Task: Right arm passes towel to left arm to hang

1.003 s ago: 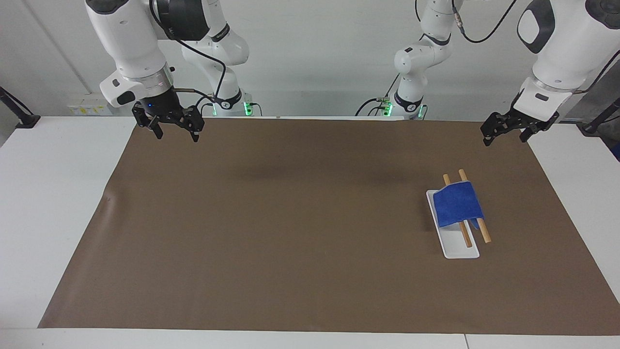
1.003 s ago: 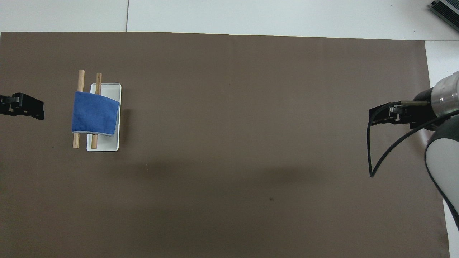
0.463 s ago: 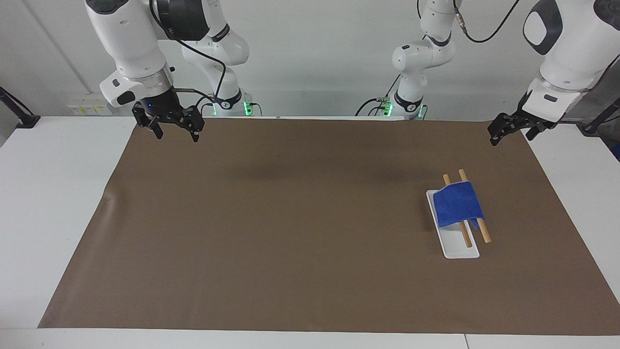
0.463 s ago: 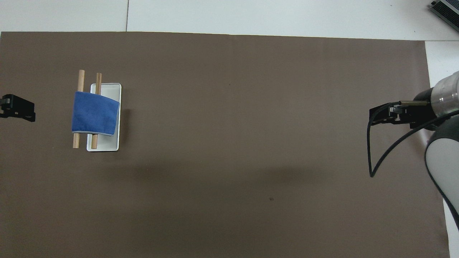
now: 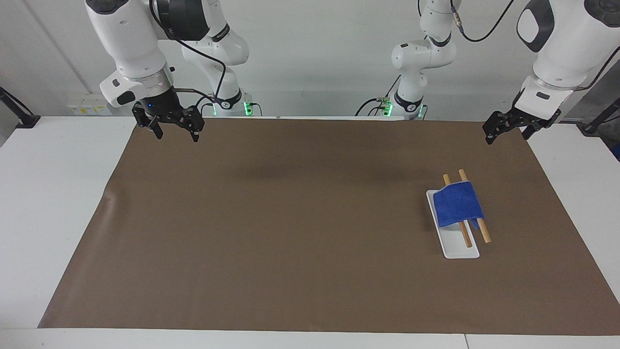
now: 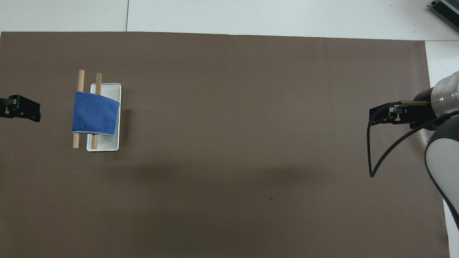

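Note:
The blue towel [image 5: 457, 203] hangs draped over two wooden rods [image 5: 484, 235] that stand above a white tray [image 5: 460, 249], toward the left arm's end of the table. It also shows in the overhead view [image 6: 95, 114] across the rods [image 6: 81, 77] and the tray [image 6: 107, 145]. My left gripper [image 5: 506, 134] is open and empty, raised over the mat's corner, apart from the towel; it shows in the overhead view [image 6: 25, 111] too. My right gripper [image 5: 177, 135] is open and empty, over the mat at its own end [image 6: 380, 118].
A brown mat [image 5: 290, 232] covers most of the white table [image 5: 48, 194]. A loose black cable [image 6: 373, 157] loops off the right wrist. A dark device corner [image 6: 446, 9] lies at the table's farthest edge from the robots, at the right arm's end.
My left gripper drew back toward its end of the table, then came back a little toward the towel. The right arm and the towel have not moved.

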Robot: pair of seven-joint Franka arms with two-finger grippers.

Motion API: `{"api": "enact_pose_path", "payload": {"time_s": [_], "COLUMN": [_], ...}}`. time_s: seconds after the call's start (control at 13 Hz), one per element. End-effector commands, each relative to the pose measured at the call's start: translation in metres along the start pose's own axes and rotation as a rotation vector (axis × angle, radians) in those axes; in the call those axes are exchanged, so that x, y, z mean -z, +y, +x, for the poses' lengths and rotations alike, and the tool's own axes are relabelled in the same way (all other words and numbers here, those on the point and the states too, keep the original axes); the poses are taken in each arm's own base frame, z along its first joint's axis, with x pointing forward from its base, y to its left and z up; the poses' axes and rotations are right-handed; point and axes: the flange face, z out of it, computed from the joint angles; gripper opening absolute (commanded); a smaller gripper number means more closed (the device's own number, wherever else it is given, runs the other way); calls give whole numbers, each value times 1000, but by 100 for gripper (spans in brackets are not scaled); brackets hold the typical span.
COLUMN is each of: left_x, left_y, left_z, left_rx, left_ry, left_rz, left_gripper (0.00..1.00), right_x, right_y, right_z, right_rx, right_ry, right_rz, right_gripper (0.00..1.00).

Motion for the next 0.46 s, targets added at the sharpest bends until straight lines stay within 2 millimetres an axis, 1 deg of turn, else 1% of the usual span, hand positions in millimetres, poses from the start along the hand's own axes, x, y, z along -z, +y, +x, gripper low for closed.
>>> {"api": "enact_pose_path", "payload": {"time_s": [0.0, 0.15, 0.23, 0.39], "left_x": [0, -1, -1, -3], "left_y": [7, 19, 19, 14], "left_z": [-8, -10, -14, -14], "left_rx": [-18, -38, -38, -33], "left_ry": [5, 0, -4, -3], "left_rz": [13, 15, 15, 14], "left_gripper": [100, 100, 100, 100], "right_x": [1, 1, 1, 3], "right_y": [1, 1, 1, 1], "right_z": [-6, -6, -6, -7], "right_rx": [-8, -7, -7, -8], "right_ry": [-11, -9, -9, -6], "right_rz": [17, 16, 16, 17], "right_gripper": [100, 100, 100, 100]}}
